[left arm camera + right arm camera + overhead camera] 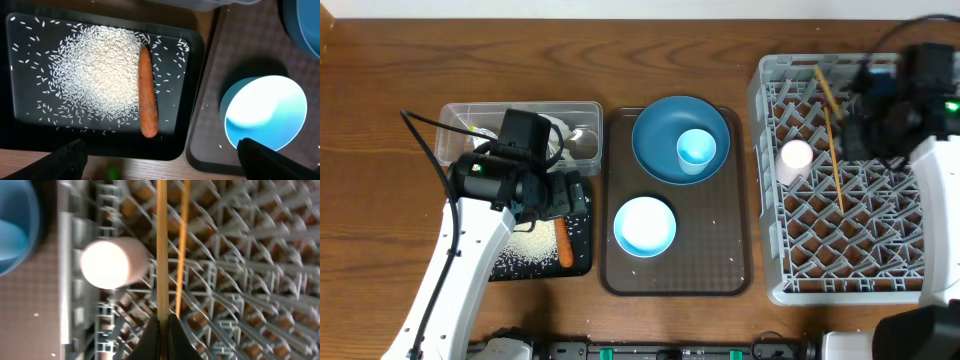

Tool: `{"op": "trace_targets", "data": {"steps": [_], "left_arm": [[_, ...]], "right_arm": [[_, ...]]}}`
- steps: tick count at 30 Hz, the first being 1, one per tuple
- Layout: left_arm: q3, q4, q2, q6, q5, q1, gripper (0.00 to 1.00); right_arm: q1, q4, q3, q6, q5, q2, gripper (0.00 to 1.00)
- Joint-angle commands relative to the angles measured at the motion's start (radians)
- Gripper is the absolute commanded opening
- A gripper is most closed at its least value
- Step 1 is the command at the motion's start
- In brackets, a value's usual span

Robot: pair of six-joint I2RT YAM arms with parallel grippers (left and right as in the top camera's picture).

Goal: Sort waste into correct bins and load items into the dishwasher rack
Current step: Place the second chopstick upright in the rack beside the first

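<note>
My left gripper (162,165) is open and empty, above the back part of the black tray (197,75). The tray holds loose rice (95,75) and the orange carrot (147,92); it also shows in the overhead view (582,215). The clear tub (585,115) behind it holds white tissue (563,133), partly hidden by my left arm. My right gripper (163,322) is shut on one chopstick (162,255) over the grey rack (850,250). The second chopstick (182,245) and the pink cup (112,262) lie in the rack. The yellow wrapper cannot be made out.
The brown serving tray (710,255) stands between the bins and the rack. It carries the blue plate (655,140) with the light blue cup (697,150) on it, and the pale blue bowl (645,225). A few rice grains lie on this tray.
</note>
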Motion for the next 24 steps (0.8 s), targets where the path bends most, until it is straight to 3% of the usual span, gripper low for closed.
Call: {"op": "trace_targets", "data": {"steps": [1, 10, 11, 13, 16, 19, 24], "left_arm": [[0.013, 0.0, -0.011, 0.006, -0.012, 0.004, 0.99], [0.013, 0.0, -0.011, 0.006, -0.012, 0.004, 0.99], [0.013, 0.0, -0.011, 0.006, -0.012, 0.004, 0.98], [0.013, 0.0, -0.011, 0.006, -0.012, 0.004, 0.98], [0.013, 0.0, -0.011, 0.006, -0.012, 0.004, 0.99], [0.013, 0.0, -0.011, 0.006, -0.012, 0.004, 0.99], [0.013, 0.0, -0.011, 0.006, -0.012, 0.004, 0.99]], "right_arm": [[-0.034, 0.01, -0.055, 0.027, 0.008, 0.009, 0.01], [-0.042, 0.105, -0.175, 0.027, -0.012, 0.01, 0.01], [-0.042, 0.108, -0.179, 0.028, -0.011, 0.01, 0.06], [-0.042, 0.108, -0.18, 0.027, -0.011, 0.01, 0.3], [-0.042, 0.108, -0.18, 0.028, -0.012, 0.01, 0.49], [-0.042, 0.108, -0.18, 0.039, -0.013, 0.009, 0.55], [-0.041, 0.105, -0.162, 0.074, -0.035, -0.006, 0.56]]}}
